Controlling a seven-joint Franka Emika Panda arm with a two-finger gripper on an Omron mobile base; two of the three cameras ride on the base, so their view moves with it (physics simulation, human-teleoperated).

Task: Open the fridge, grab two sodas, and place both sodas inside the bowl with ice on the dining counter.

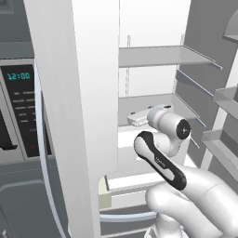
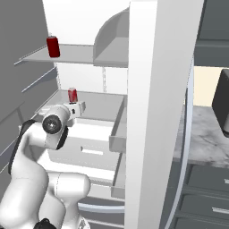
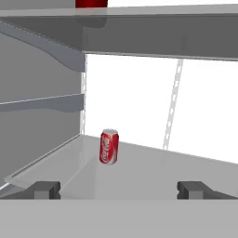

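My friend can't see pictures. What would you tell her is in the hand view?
A small red soda can stands upright on a grey shelf inside the open fridge, straight ahead of the robot's open gripper. The bottom of a second red can peeks in on the upper shelf.

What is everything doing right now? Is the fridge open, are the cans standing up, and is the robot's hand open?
fridge: open.
lower can: upright on the middle shelf, not held.
upper can: upright on the shelf above.
gripper: open, empty, pointing at the lower can.
oven clock: lit.
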